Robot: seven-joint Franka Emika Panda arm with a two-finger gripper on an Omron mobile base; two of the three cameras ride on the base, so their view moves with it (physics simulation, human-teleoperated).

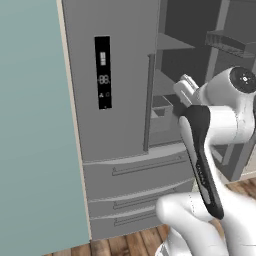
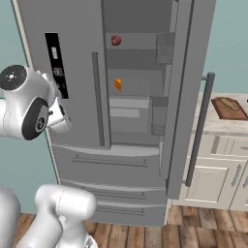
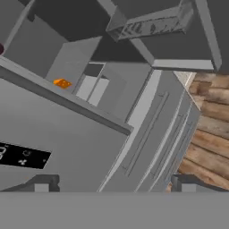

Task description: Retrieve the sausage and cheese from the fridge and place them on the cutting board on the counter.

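The fridge [image 2: 131, 111] stands with its right door [image 2: 191, 92] swung open and its left door [image 2: 68, 72], bearing the black display panel [image 2: 57, 63], closed. The cheese [image 2: 118, 84] rests on a middle shelf inside, and the sausage [image 2: 116, 40] on the shelf above it. The gripper [image 3: 114, 188] hangs empty in front of the left door with its fingers spread apart, while the cutting board [image 2: 229, 108] lies on the counter [image 2: 213, 127] to the right of the fridge.
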